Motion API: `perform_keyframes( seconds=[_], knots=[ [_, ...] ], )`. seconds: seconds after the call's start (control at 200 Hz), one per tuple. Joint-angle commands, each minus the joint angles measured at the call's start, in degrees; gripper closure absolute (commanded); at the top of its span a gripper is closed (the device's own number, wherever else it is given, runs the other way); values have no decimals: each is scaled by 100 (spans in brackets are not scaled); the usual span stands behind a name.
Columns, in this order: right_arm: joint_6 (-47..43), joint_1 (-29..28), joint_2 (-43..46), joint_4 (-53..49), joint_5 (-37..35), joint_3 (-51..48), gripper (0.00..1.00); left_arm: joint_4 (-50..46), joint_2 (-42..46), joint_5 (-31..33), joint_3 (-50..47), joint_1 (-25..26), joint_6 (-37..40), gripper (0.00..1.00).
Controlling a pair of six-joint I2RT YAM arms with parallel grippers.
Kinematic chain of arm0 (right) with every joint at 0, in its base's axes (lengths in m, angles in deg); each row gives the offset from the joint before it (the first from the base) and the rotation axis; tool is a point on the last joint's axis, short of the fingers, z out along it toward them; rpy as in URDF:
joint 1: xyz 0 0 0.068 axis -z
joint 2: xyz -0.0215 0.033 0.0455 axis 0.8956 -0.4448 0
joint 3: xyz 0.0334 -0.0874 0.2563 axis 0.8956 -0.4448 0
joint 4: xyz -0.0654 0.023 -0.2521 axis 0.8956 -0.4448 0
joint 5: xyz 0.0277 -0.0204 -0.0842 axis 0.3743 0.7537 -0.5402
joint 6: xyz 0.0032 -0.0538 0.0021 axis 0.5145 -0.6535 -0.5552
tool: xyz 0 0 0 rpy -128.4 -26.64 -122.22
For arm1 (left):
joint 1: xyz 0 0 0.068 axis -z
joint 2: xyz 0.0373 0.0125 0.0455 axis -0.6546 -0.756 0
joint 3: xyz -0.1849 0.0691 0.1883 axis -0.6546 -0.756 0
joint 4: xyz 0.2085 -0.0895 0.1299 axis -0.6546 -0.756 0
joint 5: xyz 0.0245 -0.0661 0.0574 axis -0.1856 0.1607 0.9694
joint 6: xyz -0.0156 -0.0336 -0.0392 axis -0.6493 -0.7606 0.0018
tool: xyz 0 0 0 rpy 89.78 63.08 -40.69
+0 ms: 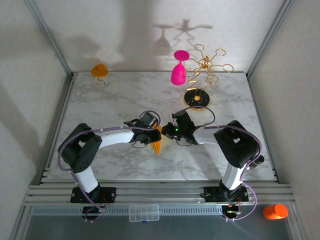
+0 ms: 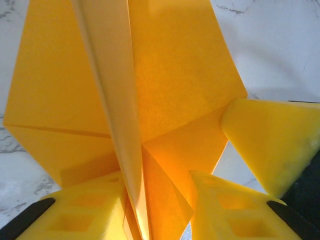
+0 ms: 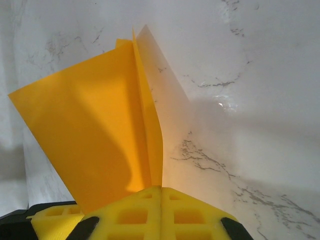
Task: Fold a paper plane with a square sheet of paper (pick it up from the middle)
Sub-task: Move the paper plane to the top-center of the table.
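- The left gripper (image 2: 156, 216) is seen partly open. The folded layers of the plane (image 1: 157, 143) are loosely straddled by its fingers (image 2: 85, 212). A firm pinch cannot be made out.
- From the left wrist, the central ridge is seen to run straight away from the jaws, so the crease is lined up with the left gripper's reach.
- The plane is held above the table (image 1: 100, 100), between the two grippers and roughly midway across. Its long axis is laid toward the near edge, with the pointed tip nearest the arm bases and the wide end up at the fingers.
- The right gripper (image 1: 173, 131) is closed fully on the plane. The fold is clamped between its pads, and the paper is fanned out ahead of them.
- Both grippers are met at the same wide end, the left from the left side and the right from the right. The plane is judged to be carried by the right, so the next crease is likely left to the left gripper.
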Motion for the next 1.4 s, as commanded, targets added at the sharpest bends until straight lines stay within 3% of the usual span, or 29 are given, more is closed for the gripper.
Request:
perform_keyframes(
  seconds=[0.0, 0.481, 0.921, 1.397],
  knots=[
    [-66, 8, 79, 13, 75, 144, 100, -146, 6, 217, 121, 54, -45, 68],
    [-48, 10, 37, 57, 117, 152, 100, -302, -203, 59, 208, 93, -2, 79],
    [-57, 10, 9, 40, 116, 161, 100, -572, -142, 425, 341, 93, 22, 77],
    [-57, 10, -9, 39, 111, 161, 100, -667, -158, 340, 414, 101, 27, 82]
  ],
)
